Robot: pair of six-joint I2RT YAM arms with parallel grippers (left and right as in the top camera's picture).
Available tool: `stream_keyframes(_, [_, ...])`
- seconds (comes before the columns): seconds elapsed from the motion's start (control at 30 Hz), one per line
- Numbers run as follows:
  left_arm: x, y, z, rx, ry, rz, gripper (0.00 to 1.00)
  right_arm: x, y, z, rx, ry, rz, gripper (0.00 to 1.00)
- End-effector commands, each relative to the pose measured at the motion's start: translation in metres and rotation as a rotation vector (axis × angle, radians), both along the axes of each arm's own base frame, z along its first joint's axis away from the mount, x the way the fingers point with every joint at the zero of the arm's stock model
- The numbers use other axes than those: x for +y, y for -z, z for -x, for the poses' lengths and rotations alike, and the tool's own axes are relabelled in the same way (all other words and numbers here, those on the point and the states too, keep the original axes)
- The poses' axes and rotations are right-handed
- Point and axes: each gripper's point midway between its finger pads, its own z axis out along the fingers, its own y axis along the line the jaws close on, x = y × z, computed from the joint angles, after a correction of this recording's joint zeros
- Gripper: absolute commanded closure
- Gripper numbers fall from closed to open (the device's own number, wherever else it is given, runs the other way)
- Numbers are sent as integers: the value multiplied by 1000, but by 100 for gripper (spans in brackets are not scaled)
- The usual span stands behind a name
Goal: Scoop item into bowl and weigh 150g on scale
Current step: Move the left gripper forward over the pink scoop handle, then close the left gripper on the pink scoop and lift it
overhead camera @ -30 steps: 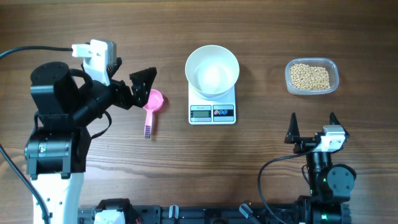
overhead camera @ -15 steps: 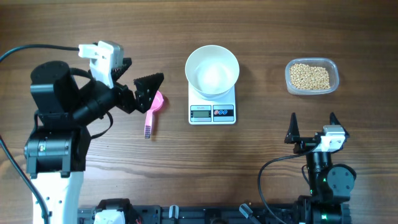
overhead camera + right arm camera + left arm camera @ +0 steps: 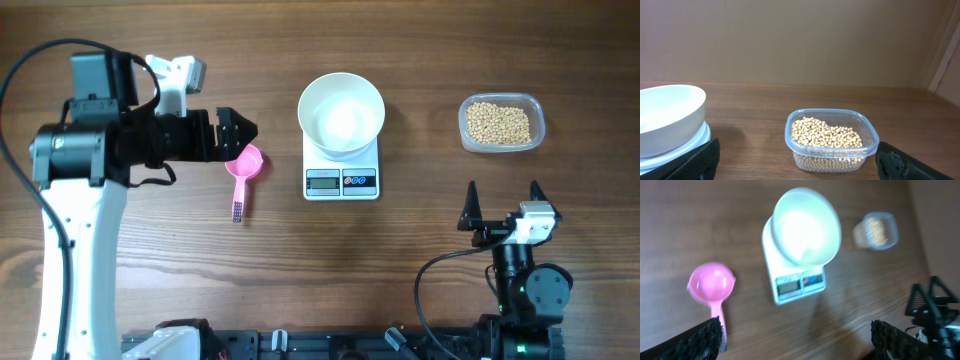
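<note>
The white bowl (image 3: 341,112) stands on the white scale (image 3: 341,182) at mid table and looks empty. The item, tan beans (image 3: 498,123), fills a clear tub at the right. A pink scoop (image 3: 243,166) lies left of the scale, handle toward the front. My left gripper (image 3: 237,134) hovers open high above and left of the scoop's cup, holding nothing. In the left wrist view the scoop (image 3: 711,282), bowl (image 3: 805,225) and scale (image 3: 796,286) lie beyond the open left gripper (image 3: 797,340). My right gripper (image 3: 503,200) rests open near the front, facing the beans (image 3: 826,134).
The clear plastic tub (image 3: 832,152) stands between the spread right fingers' line of sight, with the bowl's edge (image 3: 670,117) at the left. Bare wooden table (image 3: 150,260) surrounds everything. Arm bases and cables sit along the front edge.
The left arm has swung and straightened, and its gripper has turned and shifted over the scoop's cup end. The right arm, bowl, scale and tub have not moved.
</note>
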Motion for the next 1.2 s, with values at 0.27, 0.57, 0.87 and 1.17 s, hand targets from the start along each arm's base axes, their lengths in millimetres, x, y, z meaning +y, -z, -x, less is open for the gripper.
stream_keyframes(0.27, [11, 13, 4, 66, -27, -61, 0, -2, 0, 0, -2, 12, -13, 1])
stream_keyframes(0.57, [32, 44, 6, 180, -78, -183, 0, -2, 0, 0, -2, 12, -13, 0])
stream_keyframes(0.87, [23, 65, 24, 334, -66, -130, 0, -2, 0, 0, -3, 12, -13, 0])
stream_keyframes(1.17, [36, 145, 53, 586, -284, -149, 0, -2, 0, 0, -2, 12, -14, 0])
